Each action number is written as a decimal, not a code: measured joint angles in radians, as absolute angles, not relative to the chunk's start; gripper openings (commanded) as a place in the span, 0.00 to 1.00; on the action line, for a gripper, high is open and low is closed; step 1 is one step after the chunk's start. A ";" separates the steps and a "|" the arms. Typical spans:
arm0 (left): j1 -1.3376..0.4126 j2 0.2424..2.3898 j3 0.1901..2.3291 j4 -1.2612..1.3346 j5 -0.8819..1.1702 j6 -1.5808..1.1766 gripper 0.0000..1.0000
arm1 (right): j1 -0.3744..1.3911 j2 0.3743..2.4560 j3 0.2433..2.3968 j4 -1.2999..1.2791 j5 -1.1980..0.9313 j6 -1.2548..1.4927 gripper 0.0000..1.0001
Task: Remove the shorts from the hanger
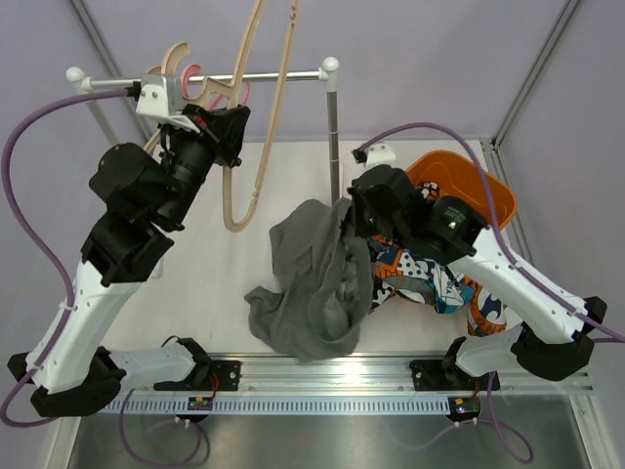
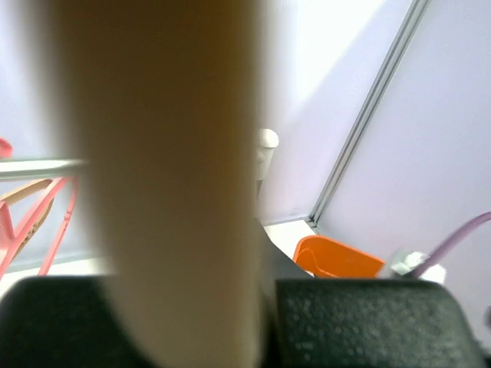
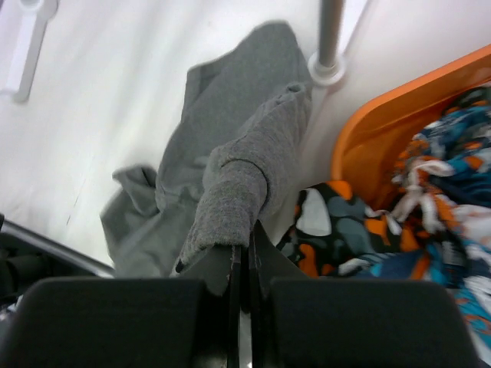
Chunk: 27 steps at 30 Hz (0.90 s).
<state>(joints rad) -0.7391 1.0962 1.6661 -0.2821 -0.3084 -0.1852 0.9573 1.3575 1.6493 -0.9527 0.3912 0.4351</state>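
On the near middle of the white table (image 1: 195, 283) the plain dark grey cloth shorts (image 1: 312, 293) lie heaped, one fold lifted by the right gripper (image 3: 244, 261), whose jaws are clamped on it, seemingly to drag it rightward. Just right, the camouflage shorts (image 3: 330, 230) and blue-orange patterned shorts (image 3: 453, 176) spill from the orange plastic bin (image 1: 493, 191). Far left, by the metal rail (image 1: 283, 75), the left gripper (image 2: 192, 307) pinches the bare pale wooden hanger (image 2: 176, 153), likely keeping it clear of the cloth.
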 measured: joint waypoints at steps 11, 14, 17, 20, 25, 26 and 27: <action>-0.739 1.006 1.681 -0.597 -0.227 -0.197 0.00 | 0.955 1.272 2.138 -1.078 0.673 0.317 0.00; -0.739 0.955 1.679 -0.659 -0.196 -0.191 0.00 | 0.953 1.237 2.183 -1.075 0.768 0.273 0.00; -0.739 0.926 1.681 -0.709 -0.179 -0.193 0.00 | 0.950 1.207 2.206 -1.008 0.878 0.186 0.00; -0.739 0.923 1.674 -0.761 -0.172 -0.205 0.00 | 0.949 1.189 2.195 -0.829 1.011 0.003 0.00; -0.739 0.944 1.601 -0.839 -0.164 -0.232 0.00 | 0.903 1.195 2.141 -0.416 1.172 -0.348 0.00; -0.739 0.950 1.575 -0.850 -0.163 -0.240 0.00 | 0.869 1.214 2.159 -0.399 1.185 -0.372 0.00; -0.739 0.953 1.553 -0.858 -0.163 -0.246 0.00 | 0.826 1.239 2.187 -0.403 1.189 -0.382 0.00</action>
